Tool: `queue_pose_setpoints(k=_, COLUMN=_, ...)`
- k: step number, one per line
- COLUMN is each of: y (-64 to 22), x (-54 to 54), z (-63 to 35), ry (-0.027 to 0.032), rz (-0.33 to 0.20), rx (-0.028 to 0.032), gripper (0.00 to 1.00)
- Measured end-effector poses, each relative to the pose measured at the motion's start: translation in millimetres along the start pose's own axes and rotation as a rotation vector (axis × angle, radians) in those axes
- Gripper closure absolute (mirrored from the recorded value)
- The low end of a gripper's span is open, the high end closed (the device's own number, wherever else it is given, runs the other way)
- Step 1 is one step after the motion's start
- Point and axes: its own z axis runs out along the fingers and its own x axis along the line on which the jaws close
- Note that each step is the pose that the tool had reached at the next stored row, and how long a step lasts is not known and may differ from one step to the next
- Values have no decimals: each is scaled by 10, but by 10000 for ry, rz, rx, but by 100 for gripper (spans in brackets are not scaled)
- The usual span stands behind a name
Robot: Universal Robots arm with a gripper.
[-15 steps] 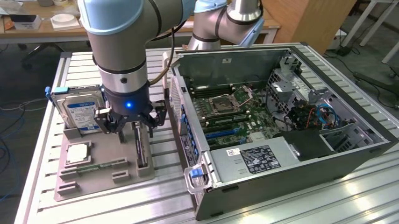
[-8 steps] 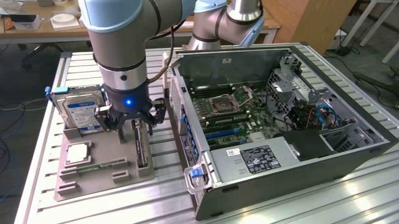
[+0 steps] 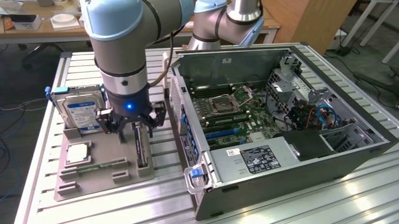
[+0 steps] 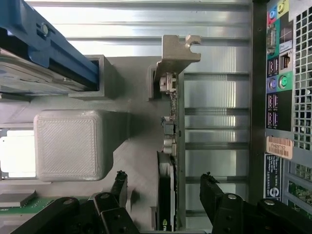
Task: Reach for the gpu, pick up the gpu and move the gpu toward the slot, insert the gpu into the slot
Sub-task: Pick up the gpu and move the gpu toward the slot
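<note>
Pincer: we see the pincer [image 3: 135, 135] at the end of the arm, low over the grey holder [image 3: 106, 184], with its jaws spread wide and nothing clamped between them.
Fingers: in the wrist view we see one black finger [image 4: 119, 181] on each side of the graphics card, both clear of it, with a gap on either side.
Graphics card: we find the graphics card [image 3: 141, 149] standing on its long edge in a groove of the holder. It is on the side nearest the computer case, and its silver bracket [image 4: 178, 53] is at the end away from the fingers.
Slot: we see the slot [image 3: 219, 134] as a blue strip on the green board inside the open computer case [image 3: 349, 154], well apart from the card, with nothing in it.
Holder's other parts: we see a hard drive [image 3: 81, 112] with a blue label standing upright at the holder's far end, and a square silver chip [image 3: 76, 153] lying flat in front of it.
Table: we see the holder and the case side by side on a ribbed metal table [image 3: 349, 200], the case towards the exterior view's right.
</note>
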Motion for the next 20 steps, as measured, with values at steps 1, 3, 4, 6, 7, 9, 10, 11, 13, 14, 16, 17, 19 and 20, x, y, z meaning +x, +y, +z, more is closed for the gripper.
queue_pose_setpoints(k=1, y=-1, x=0, z=11, ry=2, rz=0, rx=0, gripper=29)
queue_pose_setpoints(k=3, y=-1, x=0, z=23, ry=12, rz=1, rx=1, gripper=29)
queue_pose_setpoints(k=4, y=-1, x=1, z=23, ry=21, rz=1, rx=3, gripper=29)
queue_pose_setpoints(k=6, y=-1, x=0, z=23, ry=28, rz=1, rx=3, gripper=29)
queue_pose_setpoints(k=7, y=-1, x=0, z=24, ry=28, rz=1, rx=1, gripper=29)
queue_pose_setpoints(k=9, y=-1, x=0, z=25, ry=32, rz=1, rx=1, gripper=29)
queue_pose_setpoints(k=10, y=-1, x=0, z=25, ry=34, rz=1, rx=1, gripper=29)
queue_pose_setpoints(k=11, y=-1, x=0, z=25, ry=36, rz=1, rx=1, gripper=29)
queue_pose_setpoints(k=13, y=-1, x=0, z=26, ry=40, rz=1, rx=1, gripper=31)
queue_pose_setpoints(k=14, y=-1, x=0, z=26, ry=43, rz=2, rx=1, gripper=37)
queue_pose_setpoints(k=16, y=-1, x=0, z=27, ry=49, rz=2, rx=1, gripper=44)
queue_pose_setpoints(k=17, y=-1, x=0, z=27, ry=52, rz=2, rx=1, gripper=50)
queue_pose_setpoints(k=19, y=-1, x=0, z=28, ry=58, rz=2, rx=1, gripper=50)
queue_pose_setpoints(k=20, y=-1, x=0, z=28, ry=60, rz=3, rx=2, gripper=50)
